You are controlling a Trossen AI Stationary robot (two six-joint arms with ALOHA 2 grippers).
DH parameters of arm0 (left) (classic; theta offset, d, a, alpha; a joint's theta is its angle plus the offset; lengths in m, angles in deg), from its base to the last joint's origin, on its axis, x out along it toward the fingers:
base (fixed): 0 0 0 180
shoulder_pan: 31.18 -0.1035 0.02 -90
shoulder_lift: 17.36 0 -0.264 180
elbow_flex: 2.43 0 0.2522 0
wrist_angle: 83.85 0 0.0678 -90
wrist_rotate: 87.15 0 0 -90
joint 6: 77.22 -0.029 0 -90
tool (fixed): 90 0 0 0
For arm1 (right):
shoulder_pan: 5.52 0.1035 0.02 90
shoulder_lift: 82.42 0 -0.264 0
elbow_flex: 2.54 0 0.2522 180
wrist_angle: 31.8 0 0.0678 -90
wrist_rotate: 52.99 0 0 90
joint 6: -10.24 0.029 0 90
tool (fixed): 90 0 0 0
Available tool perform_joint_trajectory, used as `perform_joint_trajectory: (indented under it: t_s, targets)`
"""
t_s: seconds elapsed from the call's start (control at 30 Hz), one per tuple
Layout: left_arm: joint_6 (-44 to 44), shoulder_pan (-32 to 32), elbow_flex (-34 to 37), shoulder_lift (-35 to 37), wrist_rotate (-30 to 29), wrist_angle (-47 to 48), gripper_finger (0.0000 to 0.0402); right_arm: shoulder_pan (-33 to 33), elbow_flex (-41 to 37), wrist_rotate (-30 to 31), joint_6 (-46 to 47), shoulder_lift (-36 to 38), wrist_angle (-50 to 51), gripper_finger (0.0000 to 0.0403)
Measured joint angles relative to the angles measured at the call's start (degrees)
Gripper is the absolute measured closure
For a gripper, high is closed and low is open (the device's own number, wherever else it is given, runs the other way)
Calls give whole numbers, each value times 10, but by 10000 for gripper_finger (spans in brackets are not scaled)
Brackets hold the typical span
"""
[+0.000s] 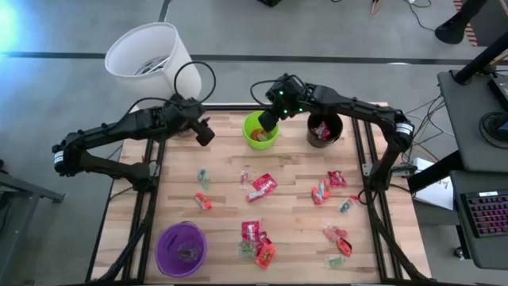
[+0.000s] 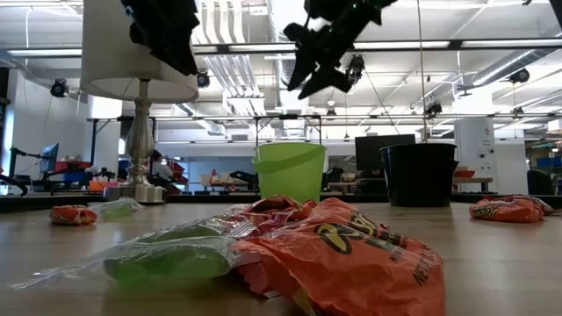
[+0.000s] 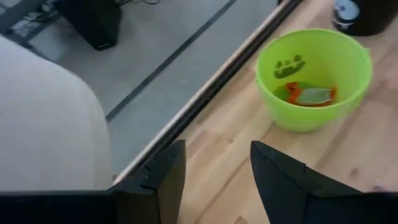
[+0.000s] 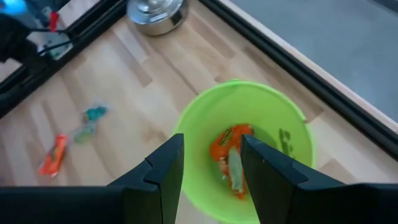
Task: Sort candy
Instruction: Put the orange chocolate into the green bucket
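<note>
While right gripper (image 1: 267,121) hangs open over green cup (image 1: 260,131), seemingly dropping candy (image 4: 231,160), left gripper (image 1: 203,135) waits open.

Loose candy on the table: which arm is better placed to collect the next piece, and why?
Probably the left. Its gripper hangs open and empty near the scattered candy, while the right gripper is over the green cup.
</note>
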Motion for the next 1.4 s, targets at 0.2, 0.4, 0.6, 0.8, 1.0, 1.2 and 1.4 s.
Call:
perform_joint_trajectory:
  t_s: [0.2, 0.4, 0.6, 0.8, 1.0, 1.2, 1.4]
  targets:
    - [-12, 0, 1, -2, 114, -5, 214, 37, 39, 5, 1, 0, 35, 258]
    - [-47, 1, 1, -40, 211, -34, 224, 66, 61, 37, 2, 0, 58, 257]
    - [-48, 13, 2, -117, 318, -47, 234, 78, 96, 98, 0, 1, 118, 259]
    - [-59, 36, 2, -168, 378, -57, 235, 77, 127, 142, -1, 1, 146, 252]
    - [-29, 70, 2, -194, 385, -65, 235, 78, 153, 142, -33, 1, 183, 246]
    - [48, 110, 2, -223, 381, -115, 235, 77, 166, 142, -45, 1, 226, 245]
    - [87, 142, 2, -256, 355, -150, 235, 77, 170, 142, -62, 1, 260, 247]
